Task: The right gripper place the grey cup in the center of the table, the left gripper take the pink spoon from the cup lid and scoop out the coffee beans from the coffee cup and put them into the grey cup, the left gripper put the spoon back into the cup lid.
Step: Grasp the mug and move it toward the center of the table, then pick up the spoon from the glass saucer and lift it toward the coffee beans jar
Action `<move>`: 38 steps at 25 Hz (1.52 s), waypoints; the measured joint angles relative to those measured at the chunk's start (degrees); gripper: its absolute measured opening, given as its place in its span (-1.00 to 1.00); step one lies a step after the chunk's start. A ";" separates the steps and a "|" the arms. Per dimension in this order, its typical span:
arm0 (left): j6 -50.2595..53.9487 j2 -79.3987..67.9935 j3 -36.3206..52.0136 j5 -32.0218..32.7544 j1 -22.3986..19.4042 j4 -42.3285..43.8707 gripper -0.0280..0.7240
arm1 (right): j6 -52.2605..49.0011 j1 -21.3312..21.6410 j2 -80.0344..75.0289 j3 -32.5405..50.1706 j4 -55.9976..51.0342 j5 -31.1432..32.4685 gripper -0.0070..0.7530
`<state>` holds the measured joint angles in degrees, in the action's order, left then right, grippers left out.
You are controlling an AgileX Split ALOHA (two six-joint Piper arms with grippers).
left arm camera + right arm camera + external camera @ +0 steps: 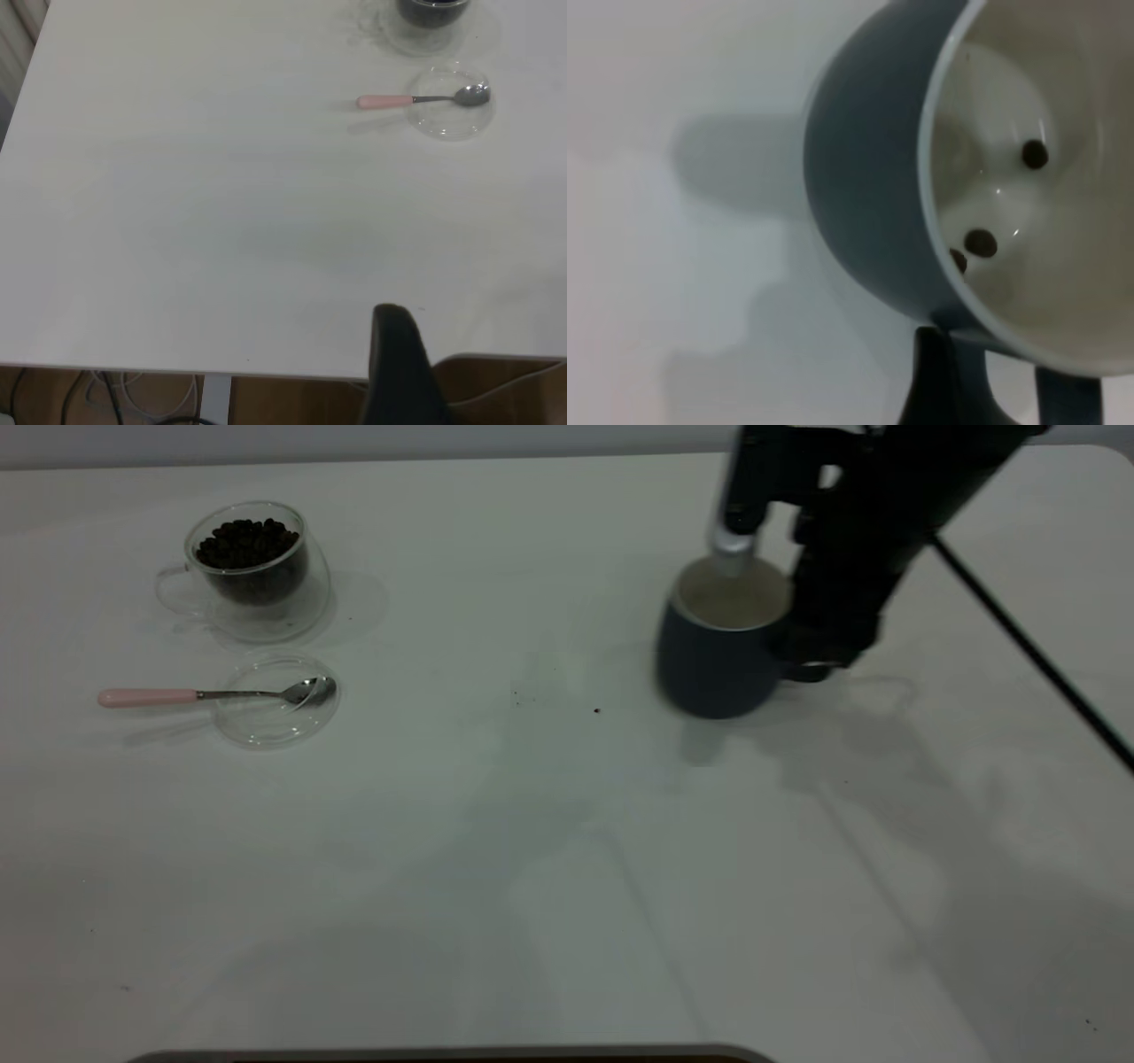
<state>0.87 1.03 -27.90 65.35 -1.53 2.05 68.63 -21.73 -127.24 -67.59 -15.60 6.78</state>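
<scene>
The right gripper [802, 651] is clamped on the handle side of the grey cup [713, 651], carrying it just above the white table [532, 868], right of centre. A few loose beans [980, 242] sit inside it. At far left, the coffee cup [252, 571] is full of coffee beans [246, 542]; the pink spoon [213, 694] rests untouched on the cup lid [276, 722]. The left gripper [399, 354] waits off the table's edge; I cannot tell its opening. Placing looks underway, with scooping still to come.
</scene>
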 joint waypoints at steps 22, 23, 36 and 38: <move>0.00 0.00 0.00 0.00 0.00 0.00 0.45 | -0.76 -12.92 13.96 1.82 -22.44 -1.81 0.57; 0.00 0.00 0.00 0.00 0.00 0.00 0.45 | -1.54 -12.59 16.57 2.17 -22.73 0.02 0.57; 0.19 0.00 0.00 0.00 0.00 0.00 0.45 | -45.96 -3.41 49.84 2.85 -0.75 47.30 0.57; 0.19 0.00 0.00 0.00 0.00 0.00 0.45 | -55.72 -3.41 53.40 2.85 5.02 54.20 0.57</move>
<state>1.06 1.03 -27.90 65.35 -1.53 2.05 12.90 -25.15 -73.83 -64.75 -10.58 60.98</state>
